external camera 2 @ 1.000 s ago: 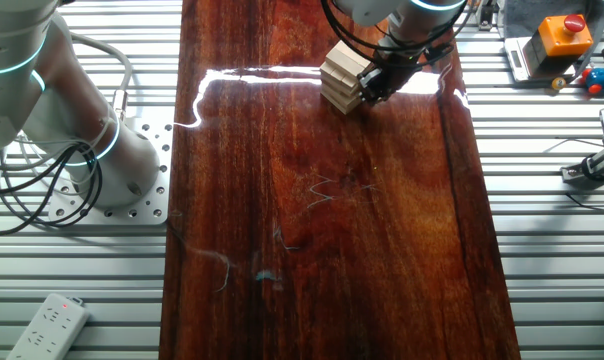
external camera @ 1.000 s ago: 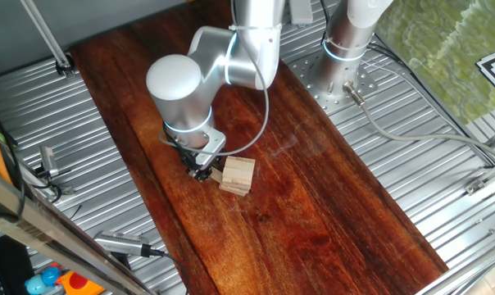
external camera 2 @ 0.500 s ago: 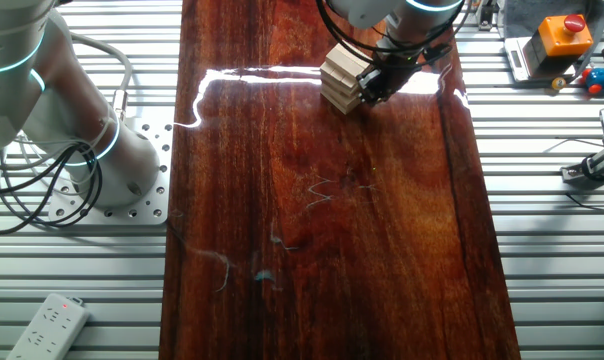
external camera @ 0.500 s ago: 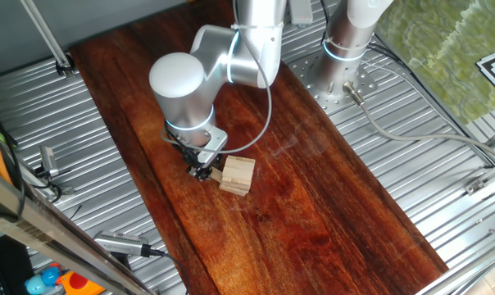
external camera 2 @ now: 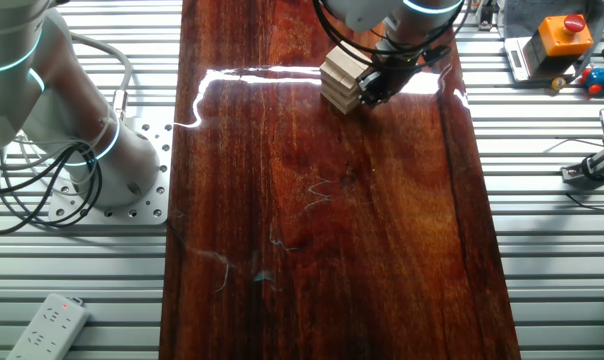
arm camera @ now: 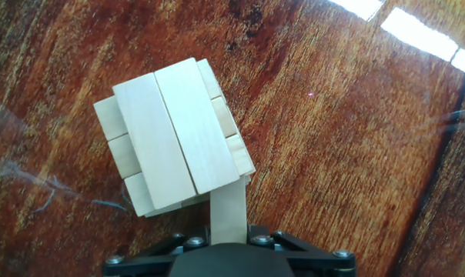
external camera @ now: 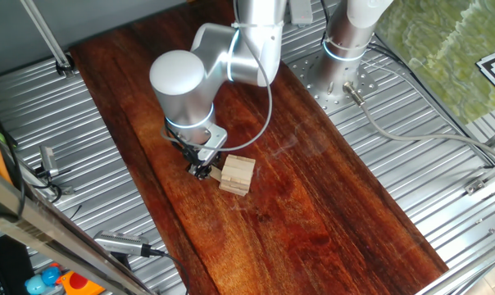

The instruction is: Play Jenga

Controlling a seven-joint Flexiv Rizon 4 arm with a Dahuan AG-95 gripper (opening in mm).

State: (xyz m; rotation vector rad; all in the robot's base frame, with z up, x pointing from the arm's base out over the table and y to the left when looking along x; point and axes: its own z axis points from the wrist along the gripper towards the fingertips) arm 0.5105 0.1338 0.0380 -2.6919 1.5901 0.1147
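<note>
The Jenga stack (external camera: 237,174) (external camera 2: 340,77) (arm camera: 171,138) is a squat pile of pale wooden blocks in crosswise layers on the dark wooden board (external camera: 313,205). One block (arm camera: 229,211) of a lower layer sticks out of the stack's side, toward the hand. My gripper (external camera: 202,170) (external camera 2: 372,88) (arm camera: 229,240) is low over the board, right beside the stack, and is shut on the end of that block. In the hand view the black fingers sit on both sides of the block at the bottom edge. The two top blocks lie flat and aligned.
A second arm's base (external camera: 346,41) (external camera 2: 52,110) is bolted to the slatted metal table beside the board. A box with a red button (external camera 2: 557,40) sits near the board's far corner, and a white power strip (external camera 2: 47,322) lies at the opposite end.
My wrist has not moved. The stack itself looks unmoved.
</note>
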